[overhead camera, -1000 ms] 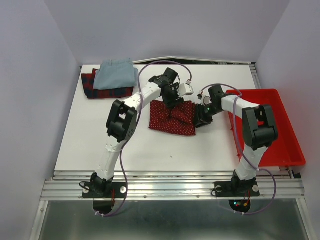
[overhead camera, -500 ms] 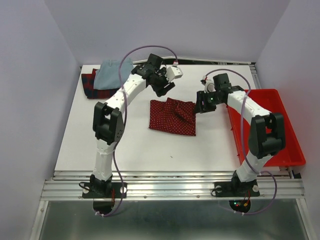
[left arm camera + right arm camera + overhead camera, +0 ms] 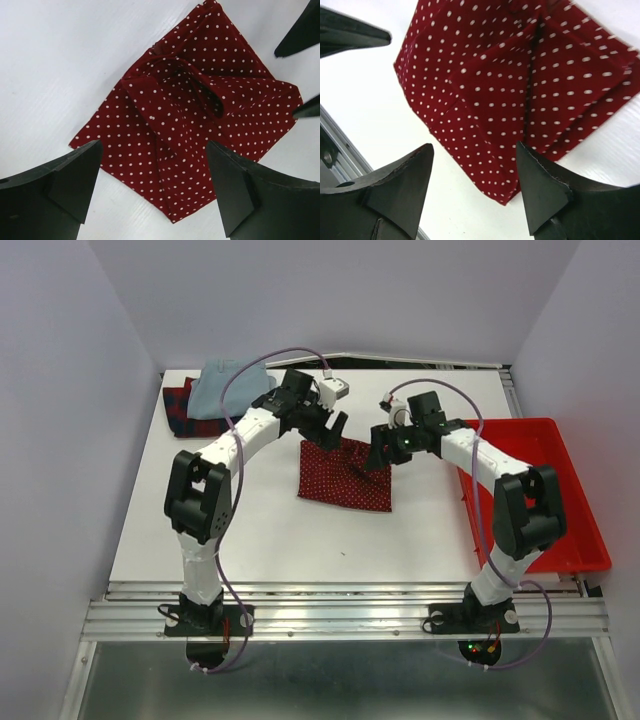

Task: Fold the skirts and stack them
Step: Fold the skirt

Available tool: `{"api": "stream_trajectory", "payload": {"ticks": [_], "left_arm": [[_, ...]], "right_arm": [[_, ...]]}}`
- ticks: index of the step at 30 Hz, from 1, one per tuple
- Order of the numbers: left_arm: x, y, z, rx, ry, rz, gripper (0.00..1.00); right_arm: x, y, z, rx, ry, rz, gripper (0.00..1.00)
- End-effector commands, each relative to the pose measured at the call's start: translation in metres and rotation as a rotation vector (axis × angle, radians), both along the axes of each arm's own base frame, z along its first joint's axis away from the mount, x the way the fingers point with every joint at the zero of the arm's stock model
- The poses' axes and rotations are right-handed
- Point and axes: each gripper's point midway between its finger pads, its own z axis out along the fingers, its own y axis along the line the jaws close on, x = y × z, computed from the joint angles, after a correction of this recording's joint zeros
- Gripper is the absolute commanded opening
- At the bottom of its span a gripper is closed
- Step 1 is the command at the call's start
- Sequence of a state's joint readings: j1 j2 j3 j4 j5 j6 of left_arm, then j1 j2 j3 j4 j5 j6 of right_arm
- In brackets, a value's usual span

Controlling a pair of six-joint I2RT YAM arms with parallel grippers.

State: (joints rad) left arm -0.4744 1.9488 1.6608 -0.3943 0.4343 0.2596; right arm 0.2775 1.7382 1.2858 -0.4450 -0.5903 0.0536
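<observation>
The dark red skirt with white dots lies folded on the white table, a loose flap bunched on top. My left gripper hovers open above its far edge, nothing between the fingers. Open as well, my right gripper hangs over the skirt's far right corner. The dotted skirt fills the right wrist view. At the far left corner the pale blue skirt sits folded on the plaid skirt.
A bright red plastic tray stands on the right side, beside the right arm. A metal rail runs along the near table edge. Grey walls enclose the table on three sides.
My left gripper rose off the dotted skirt and swung back over its far edge, opening wider. My right gripper opened and moved left over the skirt's far right corner.
</observation>
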Motion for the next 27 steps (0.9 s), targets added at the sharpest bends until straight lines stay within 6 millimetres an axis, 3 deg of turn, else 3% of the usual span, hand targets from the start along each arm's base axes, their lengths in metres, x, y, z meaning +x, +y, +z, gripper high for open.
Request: {"api": "stream_trajectory", "payload": {"ticks": [1, 3, 4, 9, 12, 16, 18, 22, 27], "left_arm": [[0.006, -0.019, 0.017, -0.094, -0.029, 0.055, 0.91], [0.006, -0.024, 0.008, -0.087, -0.028, 0.061, 0.85], [0.009, -0.021, 0.002, -0.062, -0.034, 0.088, 0.75], [0.018, -0.023, -0.023, -0.013, -0.038, 0.137, 0.49], [0.022, -0.026, -0.032, 0.004, -0.031, 0.148, 0.51], [0.02, -0.032, -0.039, 0.006, -0.017, 0.139, 0.73], [0.019, -0.033, -0.043, 0.007, -0.013, 0.141, 0.73], [0.025, -0.029, -0.05, 0.021, -0.01, 0.185, 0.6], [0.026, -0.024, -0.042, 0.011, -0.026, 0.209, 0.45]], "right_arm": [[0.006, 0.016, -0.003, -0.032, -0.112, 0.044, 0.72], [0.006, 0.016, -0.012, -0.055, -0.109, 0.038, 0.73], [0.008, 0.016, -0.017, -0.061, -0.101, 0.036, 0.73], [0.019, 0.014, -0.018, -0.097, -0.133, 0.004, 0.72], [0.029, 0.008, -0.023, -0.141, -0.149, -0.033, 0.68], [0.036, 0.005, -0.034, -0.176, -0.162, -0.022, 0.62], [0.039, 0.005, -0.037, -0.179, -0.161, -0.026, 0.54], [0.051, 0.006, -0.035, -0.184, -0.18, -0.051, 0.31], [0.063, 0.005, -0.017, -0.187, -0.229, -0.086, 0.18]]}}
